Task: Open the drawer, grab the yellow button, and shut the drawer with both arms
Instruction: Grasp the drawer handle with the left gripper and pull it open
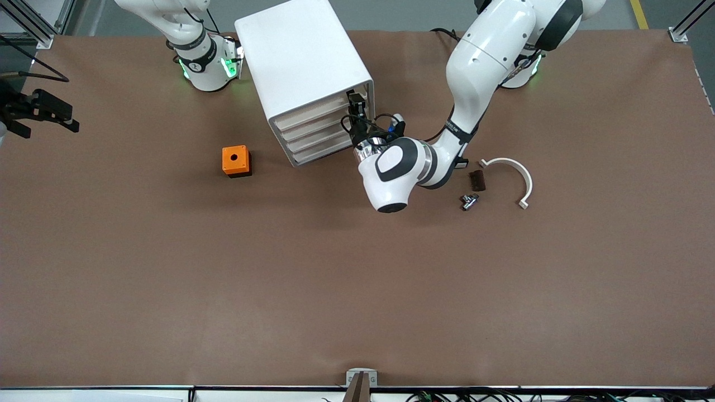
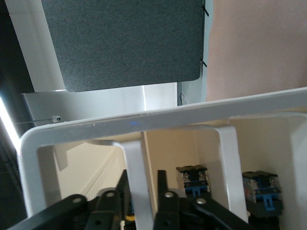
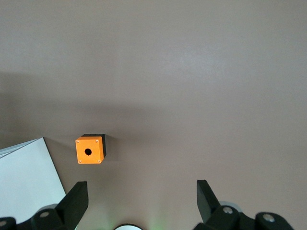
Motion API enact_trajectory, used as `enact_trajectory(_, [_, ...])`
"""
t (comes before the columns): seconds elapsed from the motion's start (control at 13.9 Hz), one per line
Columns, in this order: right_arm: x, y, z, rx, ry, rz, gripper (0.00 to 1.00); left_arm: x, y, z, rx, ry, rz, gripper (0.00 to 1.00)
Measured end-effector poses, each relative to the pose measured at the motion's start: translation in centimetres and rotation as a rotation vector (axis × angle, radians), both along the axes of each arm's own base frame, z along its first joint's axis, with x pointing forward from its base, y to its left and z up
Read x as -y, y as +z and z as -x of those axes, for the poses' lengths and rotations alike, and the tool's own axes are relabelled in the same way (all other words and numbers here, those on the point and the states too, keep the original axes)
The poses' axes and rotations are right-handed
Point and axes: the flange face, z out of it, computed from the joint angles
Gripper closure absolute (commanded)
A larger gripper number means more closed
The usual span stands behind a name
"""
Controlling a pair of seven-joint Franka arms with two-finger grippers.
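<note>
left gripper (image 2: 142, 201): fingers closing on the drawer (image 1: 313, 114) front bar, cabinet's (image 1: 304, 67) 4 o'clock corner | right gripper (image 3: 141, 201): jaws apart, high up, well left of orange cube (image 3: 89, 149)

A white box-shaped cabinet (image 1: 304, 72) of four shallow drawers is seen on the brown worktop (image 1: 357, 290). The left gripper (image 1: 354, 109) is set at the top drawer (image 1: 313, 114) — an orange cube with a hole (image 1: 236, 160) lies toward the right arm's end.
</note>
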Motion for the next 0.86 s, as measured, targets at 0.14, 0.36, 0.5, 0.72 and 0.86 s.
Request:
enact_trajectory(0.14, [0.2, -0.4, -0.3, -0.005, 0.000, 0.000, 0.00, 0.0, -0.3, 0.1, -0.010, 0.001, 0.000, 0.93])
enact_trajectory(0.36, [0.5, -2.3, -1.5, -0.036, 0.000, 0.016, 0.00, 0.0, -0.2, 0.1, -0.027, 0.006, -0.029, 0.94])
enact_trajectory(0.5, [1.0, -5.3, -3.5, -0.085, 0.003, 0.048, 0.00, -0.1, -0.2, 0.0, -0.029, 0.008, -0.035, 0.94])
enact_trajectory(0.72, [1.7, -7.5, -5.4, -0.114, 0.001, 0.072, 0.00, -0.8, -0.3, -0.9, -0.038, 0.034, -0.032, 0.93])
enact_trajectory(0.86, [1.9, -7.3, -5.6, -0.111, -0.002, 0.074, 0.00, -2.4, -0.6, -2.8, -0.050, 0.078, -0.028, 0.91])
